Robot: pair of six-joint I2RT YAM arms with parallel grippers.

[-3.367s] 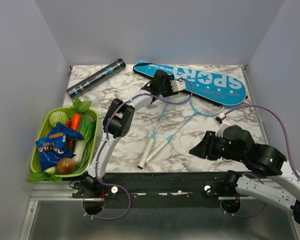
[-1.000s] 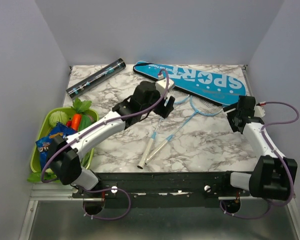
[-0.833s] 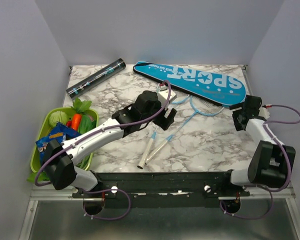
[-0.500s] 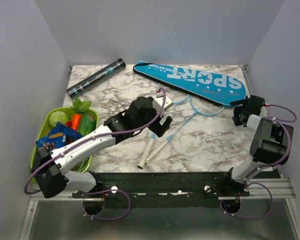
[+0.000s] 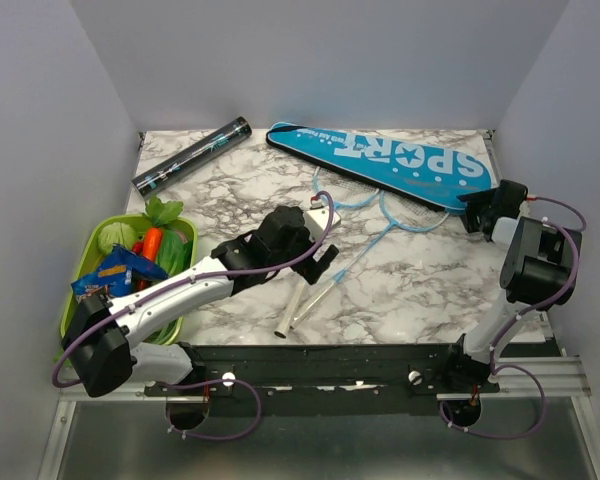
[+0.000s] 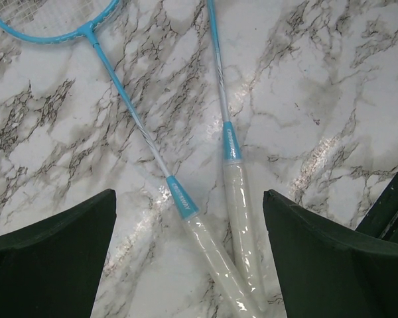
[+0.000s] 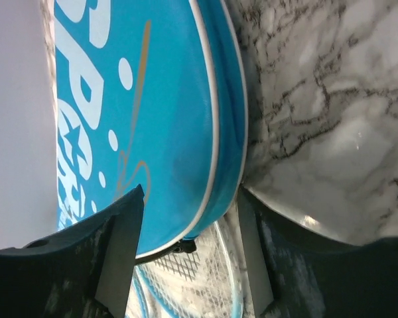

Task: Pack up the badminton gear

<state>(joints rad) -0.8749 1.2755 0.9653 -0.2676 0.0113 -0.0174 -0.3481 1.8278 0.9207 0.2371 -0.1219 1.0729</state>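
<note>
Two light-blue rackets (image 5: 365,250) lie crossed on the marble table, their heads partly under the blue "SPORT" cover (image 5: 400,160). Their white handles (image 6: 235,199) sit between the jaws of my left gripper (image 6: 189,222), which is open and hovers well above them. It also shows in the top view (image 5: 322,263). My right gripper (image 7: 189,228) is open, with the cover's wide end (image 7: 152,99) and a racket head (image 7: 199,281) between its jaws. It also shows in the top view (image 5: 477,206). The dark tube (image 5: 192,155) lies at the back left. No shuttlecocks are in view.
A green basket (image 5: 78,270) of vegetables and a snack packet stands at the left edge. Grey walls close in the table at the back and on both sides. The black rail runs along the near edge.
My left gripper has drawn back from the cover towards the near side and now sits over the racket handles. My right arm has swung from the front right up to the cover's right end.
</note>
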